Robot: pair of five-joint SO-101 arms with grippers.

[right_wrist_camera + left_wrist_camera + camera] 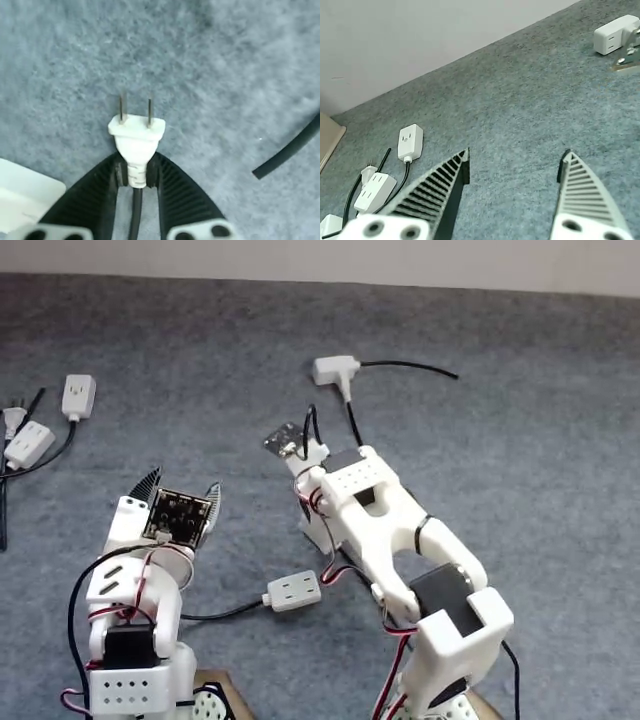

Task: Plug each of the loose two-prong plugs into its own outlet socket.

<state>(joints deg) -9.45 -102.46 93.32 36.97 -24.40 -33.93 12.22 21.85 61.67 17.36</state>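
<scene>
1. Right tool point(137, 172) grips a white two-prong plug point(136, 131) by its neck.
2. Left tool point(515, 160) stands part open, lower left of the high view.
3. An outlet socket point(293, 590) lies lower centre on the table point(520, 410).

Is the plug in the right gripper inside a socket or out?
Out. Both prongs of the plug are bare over the carpet; the right gripper holds its neck.

Grey short-pile carpet point(540, 440) from the near edge right across to the far side. Along the far edge, a plain pale wall point(450, 260), meeting the carpet in a straight line. Soft, even light, no hard shadows. Toward the left, a beige corner point(327, 137), perhaps furniture, too cropped to tell.
</scene>
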